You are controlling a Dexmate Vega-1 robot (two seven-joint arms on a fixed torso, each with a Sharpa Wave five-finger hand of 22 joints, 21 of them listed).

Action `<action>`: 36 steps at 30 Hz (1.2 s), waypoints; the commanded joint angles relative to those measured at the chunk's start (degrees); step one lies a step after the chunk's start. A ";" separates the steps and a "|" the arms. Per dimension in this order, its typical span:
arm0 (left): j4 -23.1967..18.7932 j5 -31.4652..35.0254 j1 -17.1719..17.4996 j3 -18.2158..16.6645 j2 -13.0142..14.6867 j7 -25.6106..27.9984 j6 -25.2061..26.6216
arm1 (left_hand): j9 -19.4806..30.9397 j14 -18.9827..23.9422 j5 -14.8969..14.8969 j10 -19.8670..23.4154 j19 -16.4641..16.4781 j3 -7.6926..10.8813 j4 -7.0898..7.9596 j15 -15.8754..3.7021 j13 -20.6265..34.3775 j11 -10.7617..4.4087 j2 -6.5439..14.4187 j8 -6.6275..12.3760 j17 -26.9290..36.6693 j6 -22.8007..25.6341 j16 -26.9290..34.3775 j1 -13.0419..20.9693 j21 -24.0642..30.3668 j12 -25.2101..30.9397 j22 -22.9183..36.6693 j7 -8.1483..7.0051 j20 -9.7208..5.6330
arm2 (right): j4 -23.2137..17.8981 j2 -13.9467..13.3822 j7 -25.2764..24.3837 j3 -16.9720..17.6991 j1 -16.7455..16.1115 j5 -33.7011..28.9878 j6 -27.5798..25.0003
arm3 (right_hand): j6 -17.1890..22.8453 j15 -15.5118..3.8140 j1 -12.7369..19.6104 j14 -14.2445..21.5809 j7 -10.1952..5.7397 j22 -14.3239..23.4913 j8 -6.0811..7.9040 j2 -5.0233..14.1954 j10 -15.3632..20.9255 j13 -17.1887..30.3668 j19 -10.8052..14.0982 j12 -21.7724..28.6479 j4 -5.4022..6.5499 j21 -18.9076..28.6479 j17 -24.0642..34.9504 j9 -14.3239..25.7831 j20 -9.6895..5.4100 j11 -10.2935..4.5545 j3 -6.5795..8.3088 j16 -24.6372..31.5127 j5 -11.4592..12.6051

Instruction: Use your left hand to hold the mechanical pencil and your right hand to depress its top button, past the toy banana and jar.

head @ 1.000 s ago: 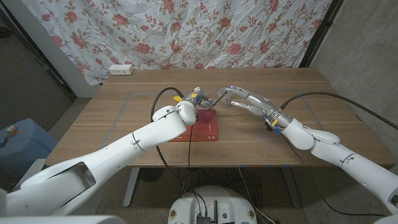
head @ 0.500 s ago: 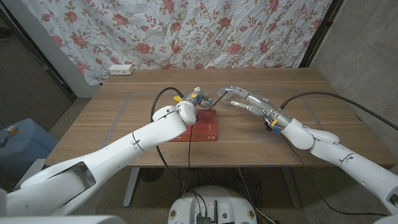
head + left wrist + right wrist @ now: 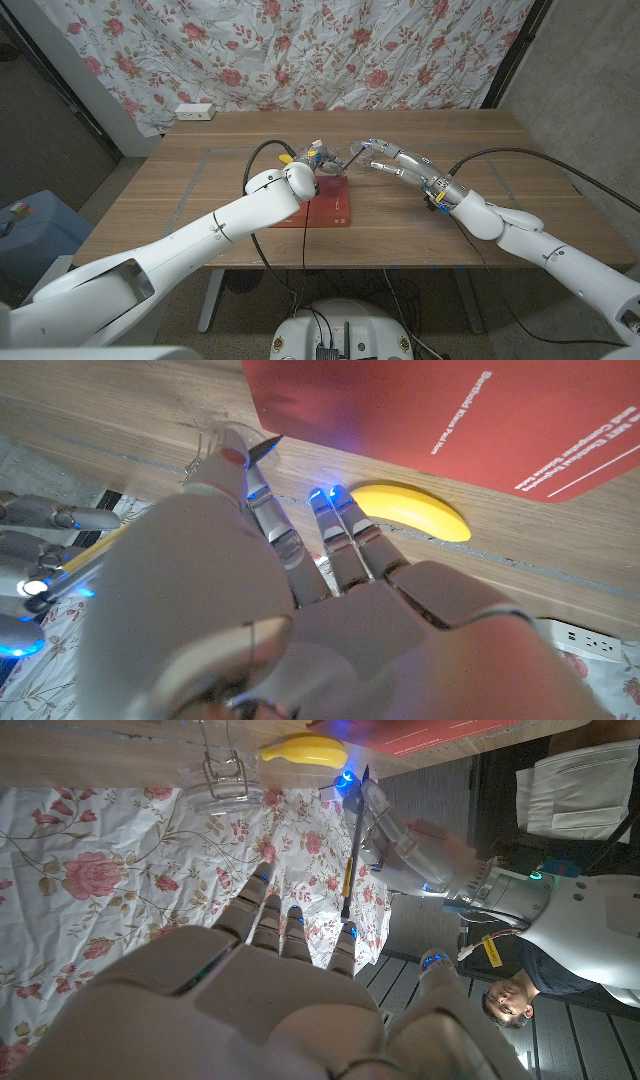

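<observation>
desk (image 3: 200,200) first: the left robot hand (image 3: 312,160) is grasping the pencil (image 3: 354,840) above it, about 12 o'clock of the red book (image 3: 325,205). right robot hand (image 3: 395,163) at its 3 o'clock, fingers spread, holding nothing. banana (image 3: 303,749) and jar (image 3: 222,772) nearby. button press looks still to do.

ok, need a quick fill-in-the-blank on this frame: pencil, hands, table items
The mechanical pencil is held by the ____ hand.
The toy banana is coloured ____.
The banana lies beside a ____ book.
The right hand holds ____.

Missing words: left; yellow; red; nothing
</observation>
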 commanded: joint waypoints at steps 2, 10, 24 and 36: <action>0.57 0.06 -0.43 0.19 -0.18 -0.29 -0.14 | 0.23 0.67 0.38 0.78 0.04 -0.26 0.02 -9.61 0.26 -0.23 0.37 0.18 0.14 0.09 0.06 0.12 0.01 0.38 0.21 0.17 -4.11 | 1.31 0.76 0.38 -0.21 0.51 0.61 0.59 | 0.54 -0.16 0.01 0.10 -0.07 0.03 0.33 1.18 -0.12 0.03 -0.26 0.31 0.17 -0.03 0.27 0.04 -0.20 -0.17 0.12 0.40 0.50; 0.72 0.01 -0.46 0.16 -0.42 -0.20 0.15 | 0.28 0.67 0.38 0.66 0.03 -0.31 0.00 -9.62 0.25 -0.22 0.36 0.21 0.15 0.12 0.06 0.16 0.01 0.34 0.21 0.14 -4.12 | 1.96 1.01 0.21 -0.22 0.63 0.83 0.92 | 0.54 -0.27 0.03 0.16 -0.08 0.03 0.27 1.16 -0.13 0.03 -0.25 0.31 0.18 -0.03 0.26 0.03 -0.20 -0.14 0.16 0.43 0.51; 0.27 0.08 -0.24 0.29 -0.49 0.05 0.51 | 0.27 0.68 0.38 0.82 0.06 -0.37 -0.01 -9.64 0.26 -0.22 0.37 0.18 0.16 0.05 0.07 0.21 0.03 0.41 0.21 0.03 -4.15 | 2.34 1.06 -0.37 0.08 0.29 1.01 1.33 | 0.47 -0.31 0.12 0.30 -0.08 0.03 0.17 1.15 -0.01 0.04 -0.15 0.36 0.15 0.01 0.22 0.02 -0.22 -0.14 0.26 0.47 0.55; -0.52 0.24 0.17 0.40 -0.34 0.48 0.93 | 0.30 0.68 0.37 0.84 0.07 -0.44 0.01 -9.62 0.26 -0.23 0.36 0.19 0.16 0.05 0.07 0.22 0.03 0.42 0.21 0.10 -4.13 | 2.46 0.96 -1.07 0.47 -0.20 0.88 1.72 | 0.51 -0.46 0.20 0.42 -0.08 0.03 0.14 1.19 0.12 0.05 -0.06 0.40 0.12 0.03 0.23 0.02 -0.31 -0.26 0.33 0.55 0.56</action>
